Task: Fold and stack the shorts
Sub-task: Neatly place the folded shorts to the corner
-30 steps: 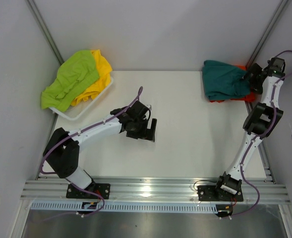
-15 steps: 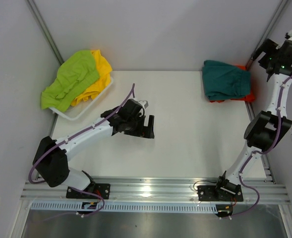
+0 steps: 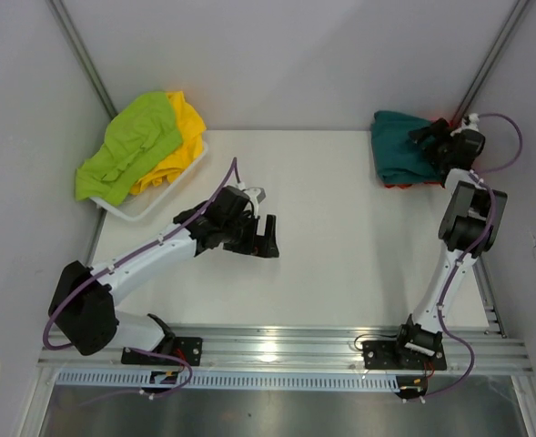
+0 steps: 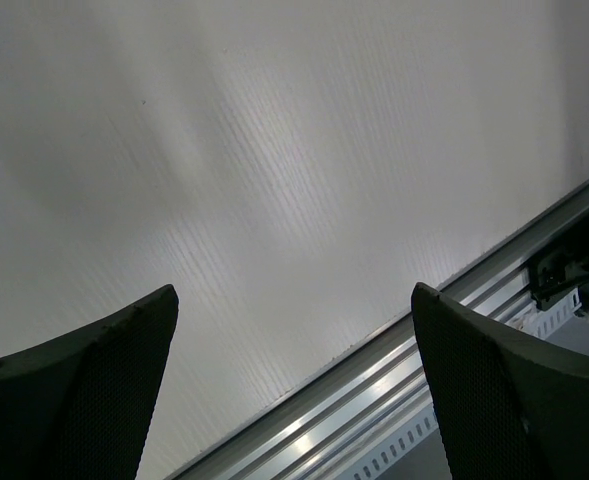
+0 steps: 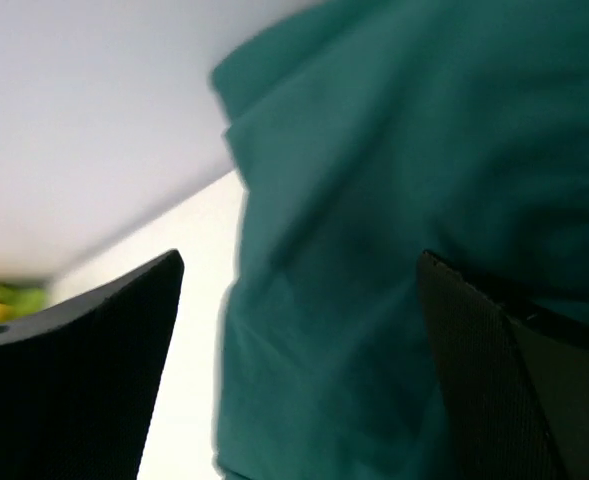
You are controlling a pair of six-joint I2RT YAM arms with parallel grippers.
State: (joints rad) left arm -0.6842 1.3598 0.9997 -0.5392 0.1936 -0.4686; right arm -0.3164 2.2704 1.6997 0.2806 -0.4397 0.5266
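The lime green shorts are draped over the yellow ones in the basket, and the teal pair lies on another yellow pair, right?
Not quite: the top view shows the teal pair lying on an orange pair, not yellow. The lime green shorts do drape over the yellow ones in the basket.

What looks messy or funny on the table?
The lime green shorts and yellow shorts are crumpled in a heap, hanging over the rim of the white tray at the far left. The teal shorts at the far right look neater.
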